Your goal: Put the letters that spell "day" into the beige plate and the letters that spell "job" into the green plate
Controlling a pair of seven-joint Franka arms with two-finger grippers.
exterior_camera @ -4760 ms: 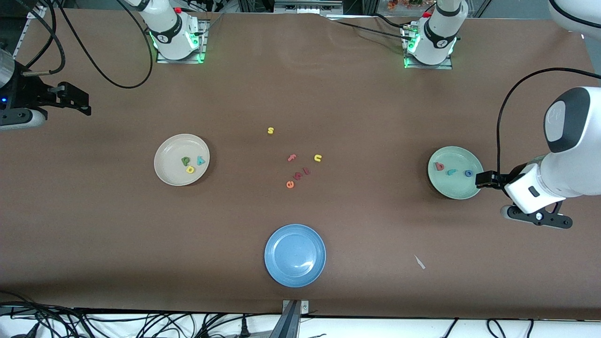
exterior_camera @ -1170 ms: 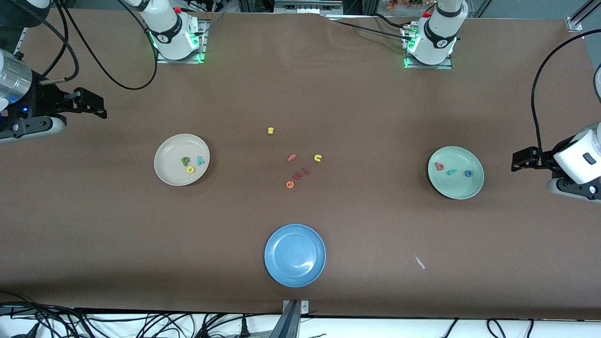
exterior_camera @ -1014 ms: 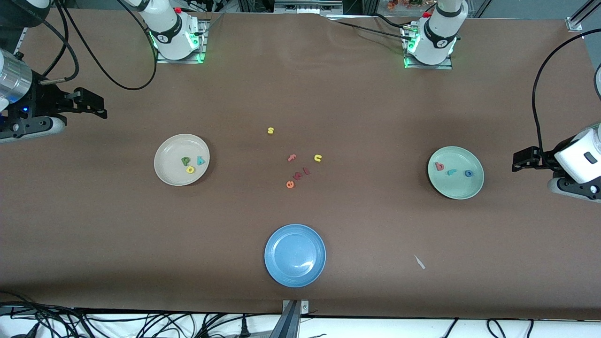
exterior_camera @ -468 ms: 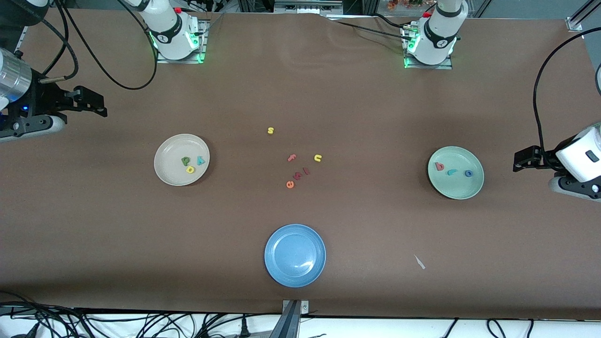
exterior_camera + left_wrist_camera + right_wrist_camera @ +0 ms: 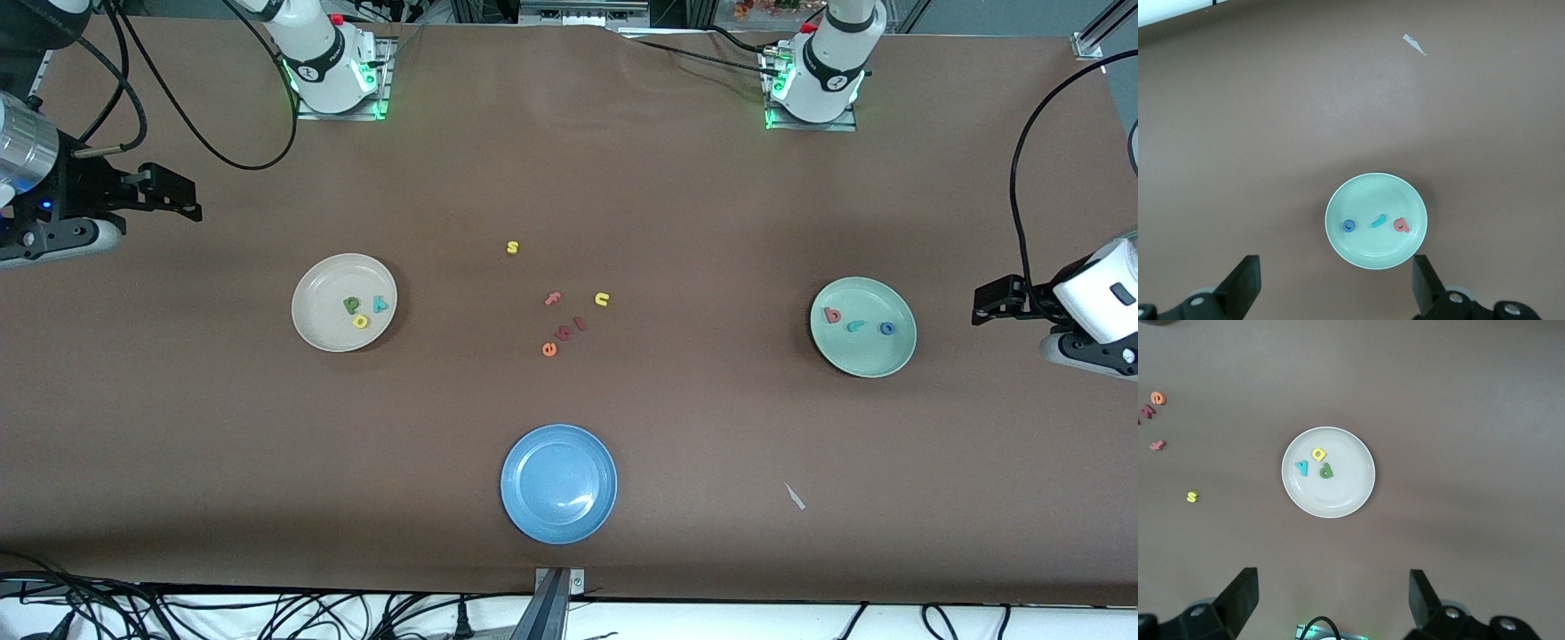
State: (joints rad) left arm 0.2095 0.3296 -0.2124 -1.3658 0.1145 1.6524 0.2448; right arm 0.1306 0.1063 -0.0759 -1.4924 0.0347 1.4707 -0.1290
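Observation:
The beige plate [image 5: 311, 331] holds the green d [image 5: 352, 305], yellow a [image 5: 360, 321] and teal y [image 5: 380, 304]. In the right wrist view the same plate [image 5: 1331, 505] lies ahead of my open, empty right gripper [image 5: 1331, 597]. That gripper [image 5: 191, 200] hangs over the right arm's end of the table. The green plate [image 5: 864, 357] carries the red-pink b [image 5: 832, 315], teal j [image 5: 855, 326] and blue o [image 5: 887, 328]. My left gripper [image 5: 982, 302] is up beside it, open and empty, with the plate [image 5: 1368, 255] between its spread fingers in the left wrist view.
A blue plate [image 5: 558, 484] sits nearest the front camera. Mid-table lie loose letters: yellow s [image 5: 512, 247], pink f [image 5: 553, 299], yellow u [image 5: 602, 300], orange e [image 5: 548, 349] and two small red ones [image 5: 569, 329]. A white scrap [image 5: 794, 496] lies toward the left arm's end.
The left gripper has drawn back from over the green plate's edge toward its end of the table. The right gripper shifted slightly. Over the last second nothing moved.

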